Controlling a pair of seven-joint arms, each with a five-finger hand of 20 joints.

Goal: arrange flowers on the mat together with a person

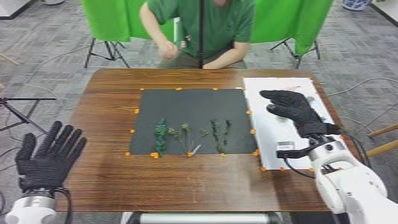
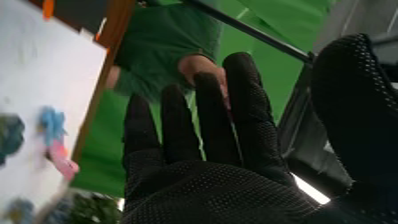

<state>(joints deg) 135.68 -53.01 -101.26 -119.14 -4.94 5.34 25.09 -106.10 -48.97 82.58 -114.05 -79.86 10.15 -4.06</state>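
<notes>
Green cloth point(image 1: 107, 21) beyond brown table point(image 1: 195, 192); black stands point(image 1: 111, 52) under cloth; blue-white pot point(image 1: 357, 4) far right; grey floor point(image 1: 53, 62).

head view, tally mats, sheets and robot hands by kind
mat: 1, the dark one
sheet: 1, the white one
robot hands: 2, left hand and right hand
total: 4

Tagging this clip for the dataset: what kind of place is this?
Probably a robotics lab or data-collection room: a green backdrop hangs behind the table, a light stand's tripod stands on the floor, and orange markers edge the dark mat.
</notes>
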